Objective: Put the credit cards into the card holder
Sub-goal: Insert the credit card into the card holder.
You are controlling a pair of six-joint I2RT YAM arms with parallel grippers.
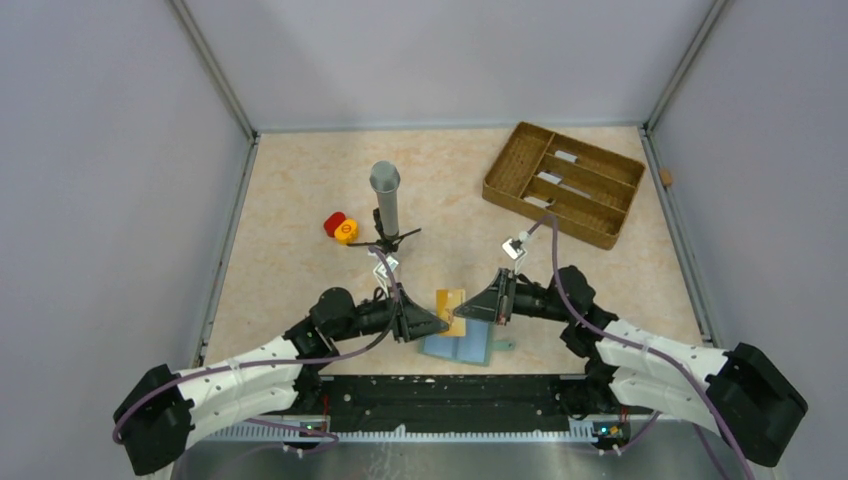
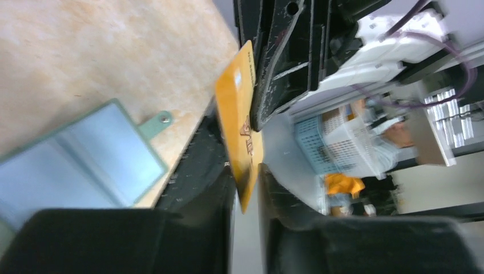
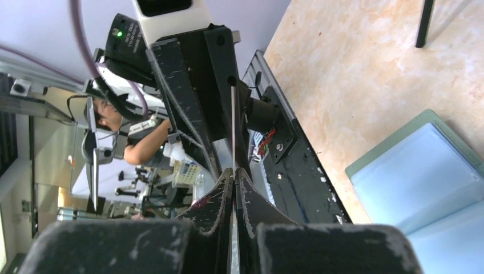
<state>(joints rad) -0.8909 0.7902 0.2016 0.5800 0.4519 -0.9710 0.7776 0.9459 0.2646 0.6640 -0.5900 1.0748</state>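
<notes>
A tan-gold credit card (image 1: 450, 303) is held nearly flat just above the open card holder (image 1: 460, 348), whose light blue panels face up. Both grippers meet at this card from opposite sides. My right gripper (image 3: 234, 174) is shut on the card's thin edge (image 3: 233, 131). In the left wrist view the card (image 2: 237, 114) has one corner between the fingers of my left gripper (image 2: 246, 182), which stand narrowly open with a light gap beside it. The holder's green closing tab (image 2: 161, 120) points to the right. Silvery cards (image 1: 566, 157) lie in the brown tray.
The brown compartmented tray (image 1: 545, 216) stands at the back right. A grey tube on a black stand (image 1: 385, 195) rises behind the grippers. A red and yellow object (image 1: 340, 227) lies left of it. Grey walls close in the table on three sides.
</notes>
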